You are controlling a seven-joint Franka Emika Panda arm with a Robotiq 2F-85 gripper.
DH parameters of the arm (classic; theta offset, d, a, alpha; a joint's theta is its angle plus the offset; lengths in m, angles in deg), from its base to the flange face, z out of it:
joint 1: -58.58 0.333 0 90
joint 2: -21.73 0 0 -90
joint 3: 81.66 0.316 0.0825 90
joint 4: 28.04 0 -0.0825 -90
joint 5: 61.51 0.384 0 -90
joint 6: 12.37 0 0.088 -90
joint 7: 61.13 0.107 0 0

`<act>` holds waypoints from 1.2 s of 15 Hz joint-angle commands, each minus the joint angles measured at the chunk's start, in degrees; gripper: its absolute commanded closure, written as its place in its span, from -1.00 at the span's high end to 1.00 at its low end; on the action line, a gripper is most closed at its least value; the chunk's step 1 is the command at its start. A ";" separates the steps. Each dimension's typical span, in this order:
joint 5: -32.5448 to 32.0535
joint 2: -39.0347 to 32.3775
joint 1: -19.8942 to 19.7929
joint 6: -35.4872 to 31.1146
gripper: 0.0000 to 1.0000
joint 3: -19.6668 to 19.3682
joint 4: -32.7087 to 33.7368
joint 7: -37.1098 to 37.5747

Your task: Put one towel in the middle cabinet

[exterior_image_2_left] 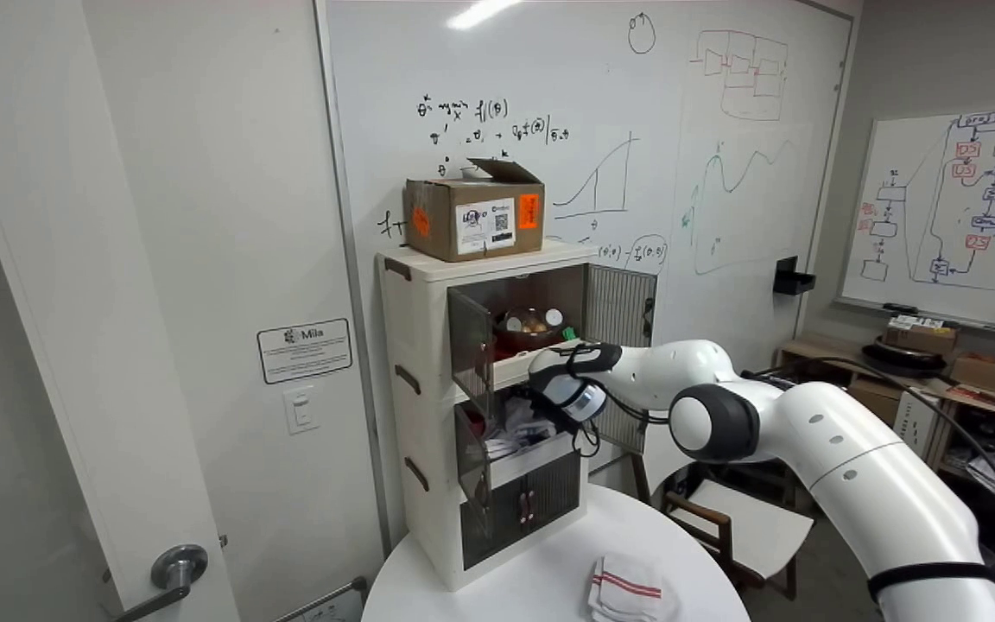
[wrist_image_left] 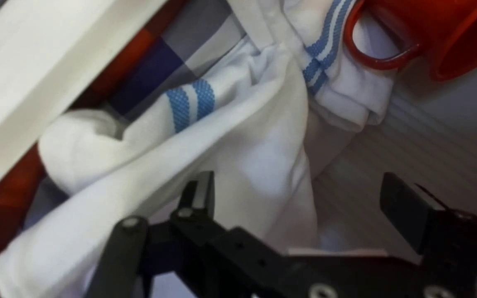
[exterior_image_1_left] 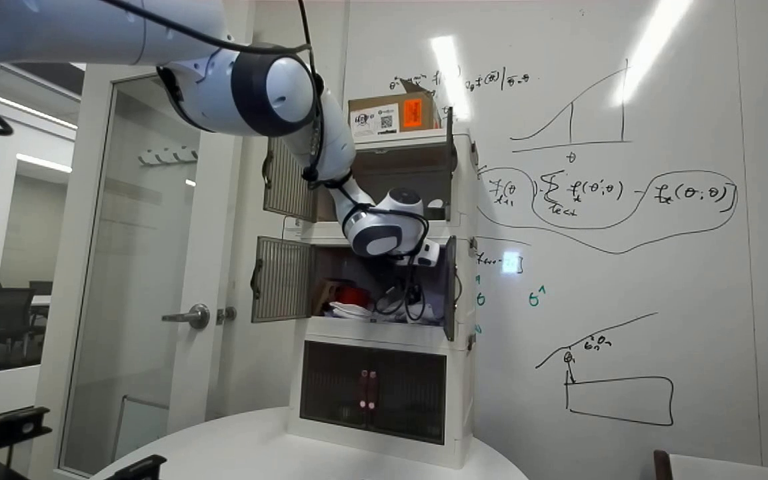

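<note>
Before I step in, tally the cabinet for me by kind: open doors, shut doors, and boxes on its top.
Open doors: 4, two each on the top compartment and middle compartment
Shut doors: 2, at the bottom
Cardboard boxes on top: 1
Total: 7

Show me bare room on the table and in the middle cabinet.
Free: tabletop between the cabinet stack and red-striped towel; in the middle cabinet, likely ribbed floor beside the blue-striped towel and red mug, partly behind the tool. Crowded: along the cabinet rim, bunched with checked cloth.
</note>
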 commanded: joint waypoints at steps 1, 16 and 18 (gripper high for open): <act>0.03 3.35 -3.66 0.55 1.00 3.47 -4.43 -0.72; -15.74 21.41 -0.27 20.61 1.00 -9.92 -25.11 0.73; -19.52 23.61 0.49 22.75 1.00 -10.85 -27.94 -0.32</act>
